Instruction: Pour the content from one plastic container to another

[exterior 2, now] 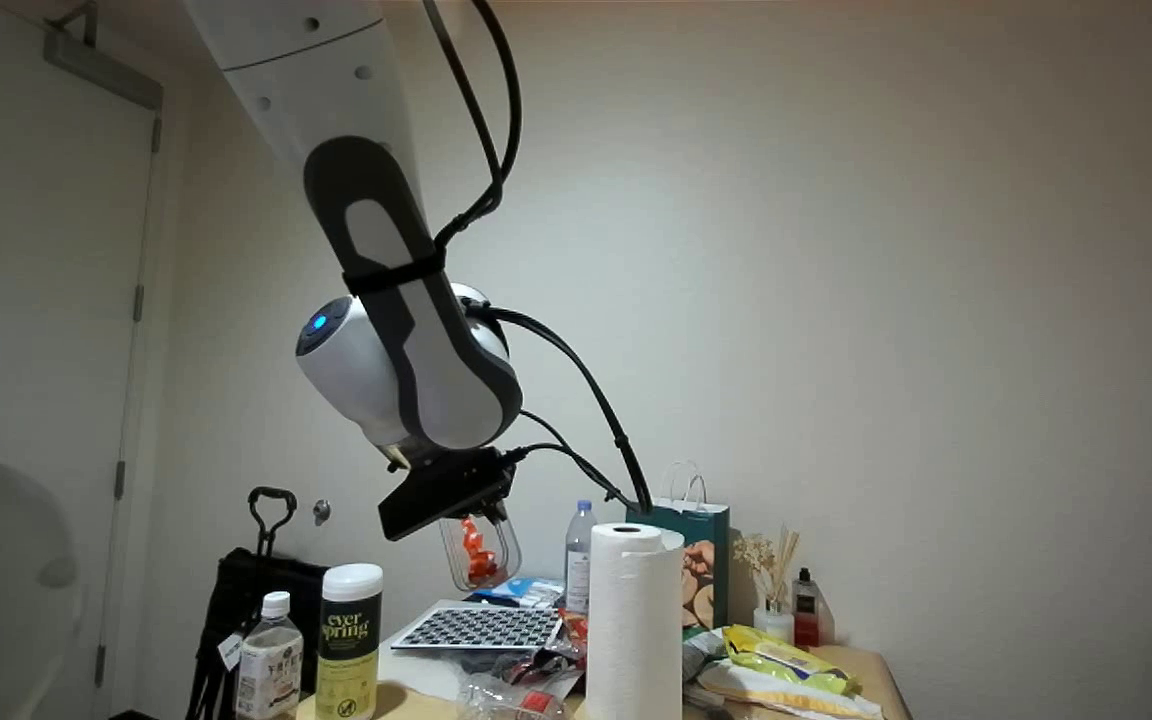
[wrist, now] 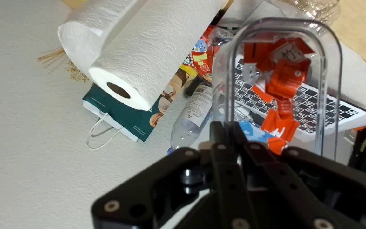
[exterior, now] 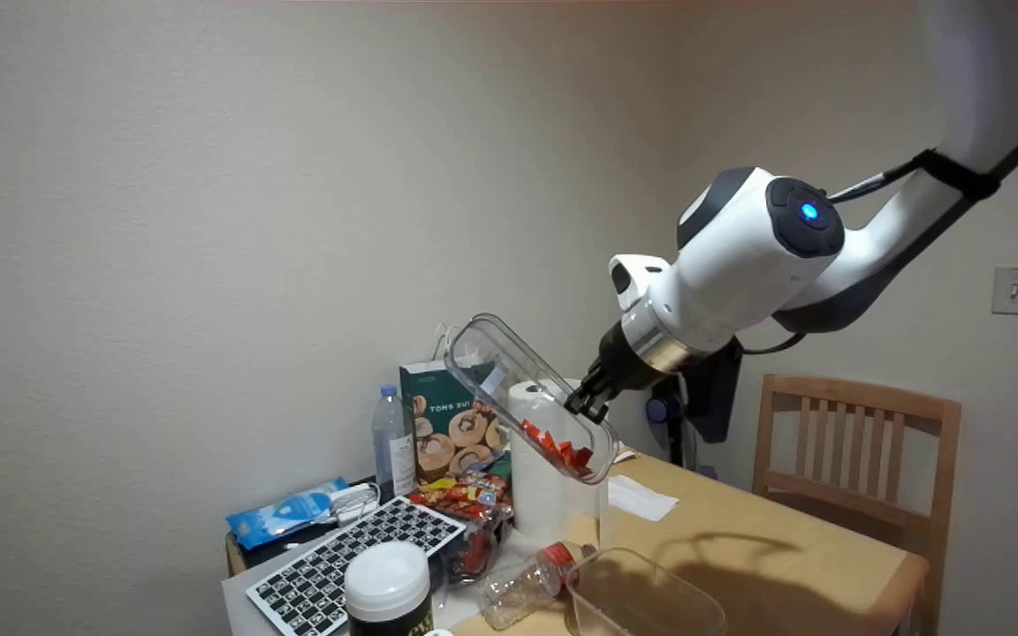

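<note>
A clear boxy plastic container hangs tilted in the air, its near end lower in an exterior view. My gripper is shut on its rim; in the wrist view the fingertips pinch one long side wall. Several red-orange wrapped pieces lie inside, gathered toward the low end. Below stands another clear plastic container on the wooden table, partly cut off by the frame's bottom edge; I see nothing inside the part that shows. The arm's camera mount hides part of the held container.
A tall paper-towel roll stands close to the held container. Around the table are a lying clear bottle, a white-lidded canister, a black-and-white patterned board, snack bags, a green paper bag and an upright bottle.
</note>
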`<state>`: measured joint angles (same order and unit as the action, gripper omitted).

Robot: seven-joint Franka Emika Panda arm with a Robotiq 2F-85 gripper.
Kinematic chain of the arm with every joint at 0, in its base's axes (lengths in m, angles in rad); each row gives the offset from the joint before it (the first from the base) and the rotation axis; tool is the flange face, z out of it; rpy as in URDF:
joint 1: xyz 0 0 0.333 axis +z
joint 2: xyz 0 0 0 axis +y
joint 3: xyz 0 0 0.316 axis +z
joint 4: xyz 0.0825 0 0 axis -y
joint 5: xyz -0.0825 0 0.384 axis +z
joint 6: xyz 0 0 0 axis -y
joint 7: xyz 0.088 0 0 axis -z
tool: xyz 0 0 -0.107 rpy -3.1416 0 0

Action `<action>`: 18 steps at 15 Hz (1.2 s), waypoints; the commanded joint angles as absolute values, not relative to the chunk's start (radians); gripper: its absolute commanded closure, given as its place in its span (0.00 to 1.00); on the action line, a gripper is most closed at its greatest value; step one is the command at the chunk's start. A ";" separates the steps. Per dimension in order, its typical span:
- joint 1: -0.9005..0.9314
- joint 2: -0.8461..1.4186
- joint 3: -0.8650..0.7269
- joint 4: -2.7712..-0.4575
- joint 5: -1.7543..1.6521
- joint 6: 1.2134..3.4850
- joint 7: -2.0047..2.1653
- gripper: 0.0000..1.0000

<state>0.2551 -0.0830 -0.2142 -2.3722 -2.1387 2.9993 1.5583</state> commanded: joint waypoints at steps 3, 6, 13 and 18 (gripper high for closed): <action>0.302 -0.082 -0.224 -2.360 -2.435 3.054 1.821 0.95; 0.322 -0.047 -0.225 -2.369 -2.567 3.011 1.925 0.95; 0.304 0.015 -0.229 -2.376 -2.516 2.962 1.874 0.95; 0.370 -0.006 -0.112 -2.348 -2.640 2.928 1.979 0.94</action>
<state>0.3291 0.0174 -0.1811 -2.3623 -2.6392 2.9582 1.9644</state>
